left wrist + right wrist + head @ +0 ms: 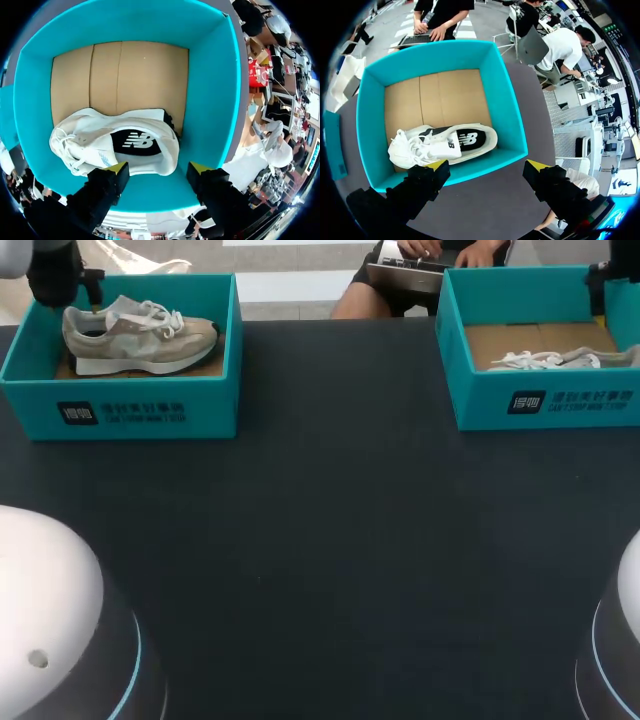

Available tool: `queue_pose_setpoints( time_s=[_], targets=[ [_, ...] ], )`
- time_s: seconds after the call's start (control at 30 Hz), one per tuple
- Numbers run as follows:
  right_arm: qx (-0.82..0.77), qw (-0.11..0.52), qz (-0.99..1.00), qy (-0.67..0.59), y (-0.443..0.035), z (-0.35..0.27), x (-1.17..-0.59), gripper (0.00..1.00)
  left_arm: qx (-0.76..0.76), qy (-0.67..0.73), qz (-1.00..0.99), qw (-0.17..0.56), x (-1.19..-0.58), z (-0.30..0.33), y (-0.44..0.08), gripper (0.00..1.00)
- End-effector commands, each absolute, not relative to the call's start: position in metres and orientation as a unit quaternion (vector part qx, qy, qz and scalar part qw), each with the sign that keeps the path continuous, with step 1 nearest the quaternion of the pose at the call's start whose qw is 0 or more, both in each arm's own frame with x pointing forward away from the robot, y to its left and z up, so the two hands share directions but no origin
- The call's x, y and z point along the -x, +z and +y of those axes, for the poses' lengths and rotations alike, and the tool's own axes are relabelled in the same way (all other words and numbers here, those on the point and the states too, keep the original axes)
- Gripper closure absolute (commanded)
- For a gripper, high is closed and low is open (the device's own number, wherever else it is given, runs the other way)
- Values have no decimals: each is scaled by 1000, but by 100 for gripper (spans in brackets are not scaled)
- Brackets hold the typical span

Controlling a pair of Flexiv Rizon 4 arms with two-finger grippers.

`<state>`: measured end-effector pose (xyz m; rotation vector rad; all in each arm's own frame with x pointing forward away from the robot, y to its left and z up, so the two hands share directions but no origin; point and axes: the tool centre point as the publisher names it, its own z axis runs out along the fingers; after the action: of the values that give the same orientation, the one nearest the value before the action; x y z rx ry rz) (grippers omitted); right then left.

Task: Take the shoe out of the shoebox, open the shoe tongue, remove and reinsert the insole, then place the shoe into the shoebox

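Shoes both in their boxes, nothing lifted yet. Left shoe stands upright on its sole in the left shoebox, toe toward the bench middle. Right shoe sits low in the right shoebox, close to that box's near wall, only laces and top showing from the head view.

Left gripper hangs over its box with fingers spread wide and nothing between them; the shoe's heel end is just ahead of the fingers. The dark insole shows through the opening. Right gripper is also wide open and empty, over the near wall of its box and the bench beside it.

Handling, my guess: light sneaker, soft fabric upper that will cave under a squeeze, firmer at sole and heel. Loose laces could snag (keep the fingers off them). Best hold looks like the heel collar, one finger inside the opening and one outside, or across the sole sides at midfoot. The box walls crowd the shoe, so a straight-down approach seems safest. The insole is likely thin and floppy, so pinch its heel edge.
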<state>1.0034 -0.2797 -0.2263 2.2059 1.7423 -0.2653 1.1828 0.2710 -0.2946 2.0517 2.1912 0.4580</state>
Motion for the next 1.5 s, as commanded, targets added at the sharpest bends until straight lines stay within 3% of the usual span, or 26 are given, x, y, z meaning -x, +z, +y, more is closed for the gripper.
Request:
queue_pose_setpoints(
  time_s=[0.03, 0.2, 0.93, 1.1, 1.17, 1.33, 1.5],
  targets=[
    [-771, 159, 609, -92, -226, -280, -1003, 0, -674, 125, 727, 32, -1196, 277, -305, 47],
    [-771, 159, 609, -92, -226, -280, -1003, 0, -668, 122, 733, 21, -1193, 284, -311, 52],
    [-771, 159, 609, -92, -226, -280, -1003, 0, -655, 100, 748, -36, -1195, 303, -354, 56],
    [-771, 159, 609, -92, -226, -280, -1003, 0, -655, 103, 747, -45, -1199, 303, -359, 71],
    [-771, 159, 609, -92, -226, -280, -1003, 0, -658, 105, 744, -49, -1199, 303, -360, 99],
    [-771, 159, 609, -92, -226, -280, -1003, 0, -662, 109, 740, -41, -1195, 304, -353, 100],
    [-771, 159, 609, -92, -226, -280, -1003, 0, -680, 123, 723, -10, -1184, 299, -316, 100]
  ],
)
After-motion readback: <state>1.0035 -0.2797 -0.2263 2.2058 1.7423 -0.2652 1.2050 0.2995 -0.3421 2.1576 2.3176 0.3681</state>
